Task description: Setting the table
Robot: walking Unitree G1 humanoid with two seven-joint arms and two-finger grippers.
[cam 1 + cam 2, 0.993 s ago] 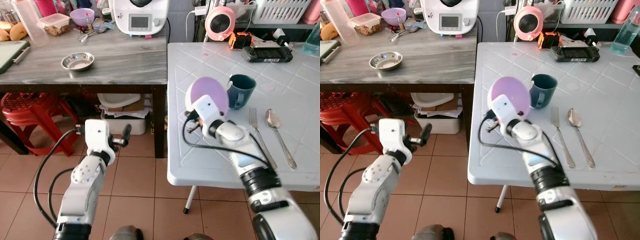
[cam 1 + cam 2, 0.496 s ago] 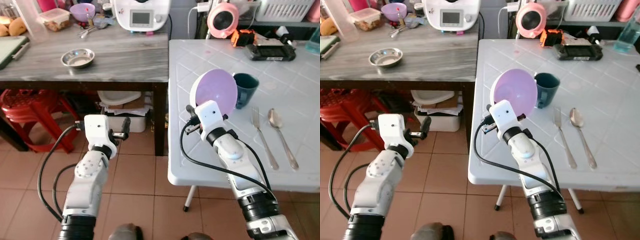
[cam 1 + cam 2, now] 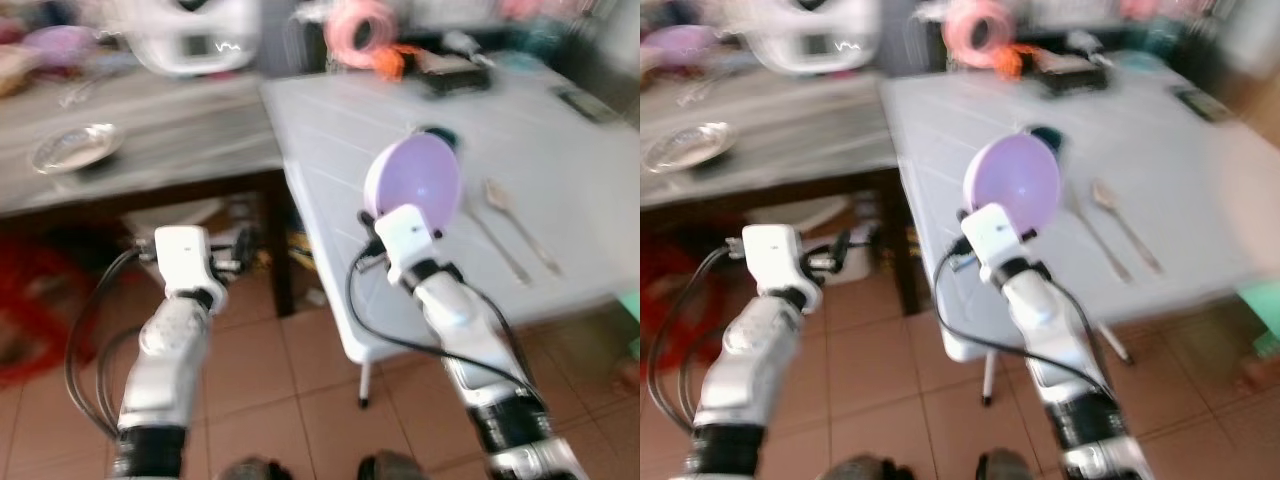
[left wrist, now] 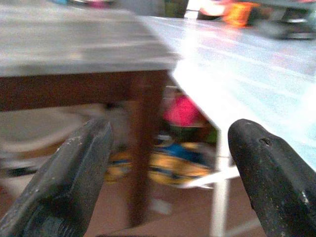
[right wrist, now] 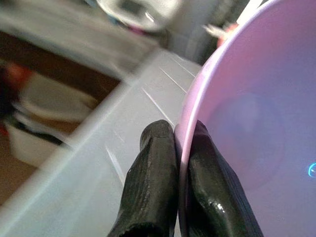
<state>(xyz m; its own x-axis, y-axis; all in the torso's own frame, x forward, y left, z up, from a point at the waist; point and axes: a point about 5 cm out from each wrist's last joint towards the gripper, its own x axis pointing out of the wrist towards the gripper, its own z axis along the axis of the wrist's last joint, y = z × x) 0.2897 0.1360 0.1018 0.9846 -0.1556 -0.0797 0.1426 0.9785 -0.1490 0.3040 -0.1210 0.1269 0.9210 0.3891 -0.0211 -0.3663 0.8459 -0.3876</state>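
Observation:
My right gripper (image 5: 178,143) is shut on the rim of a lilac plastic bowl (image 3: 415,185), holding it upright on edge above the near left part of the white plastic table (image 3: 560,170). A dark teal mug (image 3: 436,136) peeks out just behind the bowl. A fork (image 3: 493,240) and a spoon (image 3: 512,218) lie on the table to the bowl's right. My left gripper (image 4: 168,163) stands open and empty, at about table-top height beside the wooden table's leg (image 4: 140,143). The picture is blurred.
A wooden table (image 3: 130,160) to the left carries a small steel dish (image 3: 68,148) and a white kitchen machine (image 3: 195,40). A pink round appliance (image 3: 360,28), an orange item and a black device (image 3: 452,70) stand at the white table's far side.
The whole view has swung, so the tables sit further left and look blurred. The bowl stays pinched in my right gripper, and my left gripper stays open.

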